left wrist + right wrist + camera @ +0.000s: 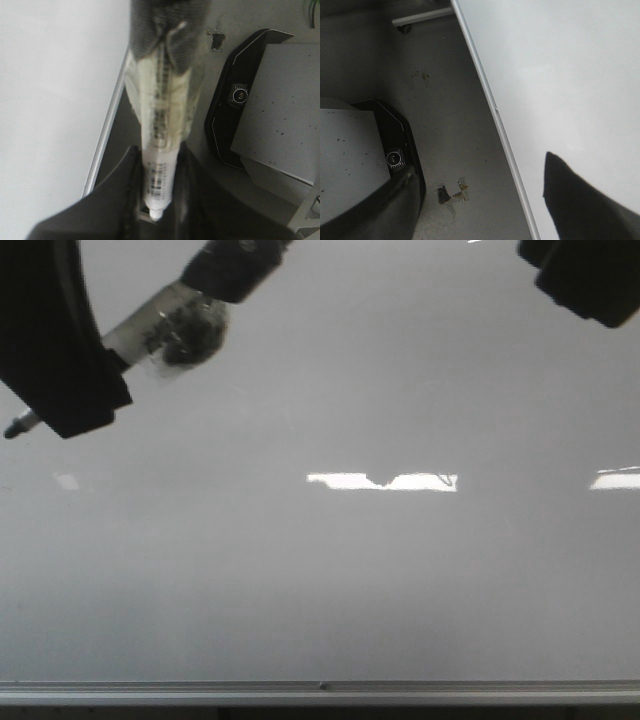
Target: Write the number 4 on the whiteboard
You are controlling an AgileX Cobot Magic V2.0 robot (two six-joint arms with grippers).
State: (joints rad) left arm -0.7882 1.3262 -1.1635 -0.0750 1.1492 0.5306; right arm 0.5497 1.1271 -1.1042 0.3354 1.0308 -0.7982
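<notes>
At upper left of the front view, the left end effector (62, 390) grips a marker (150, 330) with a pale, clear-wrapped barrel; the dark tip (12, 430) projects past the fingers toward the left edge of the whiteboard (330, 580). From the left wrist view, the marker (160, 150) is seated between the two dark fingers (120, 190), which are closed against its barrel. The right end effector (585, 275) sits at upper right of the front view; its two dark fingers show apart in the right wrist view (580, 200), so it is open

Board condition: no stroke of the number 4 is visible anywhere on the surface. Bright rectangular patches (382, 481) across the middle are light reflections, not ink. A silver frame edge (320, 692) runs along the bottom

Procedure, as judged from this state:
1. Writing has not begun. The tip does not yet touch the board
2. Bring the tip over open board away from the frame, so all three strokes fit
3. Hold contact light and even; too much pressure may slide the barrel in the grip
4. Draw the slanted stroke, then the short crossbar, lift, then the long vertical stem
5. Keep the right arm off the writing area
</notes>
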